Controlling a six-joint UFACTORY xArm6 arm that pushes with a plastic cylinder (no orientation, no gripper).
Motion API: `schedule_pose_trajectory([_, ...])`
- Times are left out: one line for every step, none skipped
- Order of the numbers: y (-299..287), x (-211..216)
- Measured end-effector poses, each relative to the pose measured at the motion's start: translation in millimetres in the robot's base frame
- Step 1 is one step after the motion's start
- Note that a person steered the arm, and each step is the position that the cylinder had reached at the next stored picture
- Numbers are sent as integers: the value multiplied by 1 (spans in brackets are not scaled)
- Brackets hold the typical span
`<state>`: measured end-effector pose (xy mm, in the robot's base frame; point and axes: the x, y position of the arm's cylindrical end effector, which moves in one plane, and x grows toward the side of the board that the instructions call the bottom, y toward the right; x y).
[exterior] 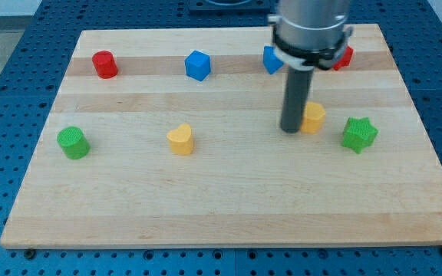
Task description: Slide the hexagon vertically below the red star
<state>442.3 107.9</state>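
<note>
My tip (291, 130) rests on the board right of centre, touching the left side of a yellow hexagon block (314, 117). A red star (343, 57) sits near the view's top right, partly hidden behind the arm's grey body. The yellow hexagon lies below and a little left of the red star. A green star (358, 134) lies just right of the yellow hexagon.
A red cylinder (104, 64) is at top left, a blue cube (197, 65) at top centre, another blue block (272, 60) partly hidden by the arm. A green cylinder (73, 142) is at left, a yellow heart (180, 139) left of centre. The wooden board (221, 207) ends near the frame edges.
</note>
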Motion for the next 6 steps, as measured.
schedule_pose_trajectory([32,-8])
schedule_pose_trajectory([16,-8])
schedule_pose_trajectory([-39,-11])
schedule_pose_trajectory([-33,-26])
schedule_pose_trajectory([4,-26])
schedule_pose_trajectory([35,-26])
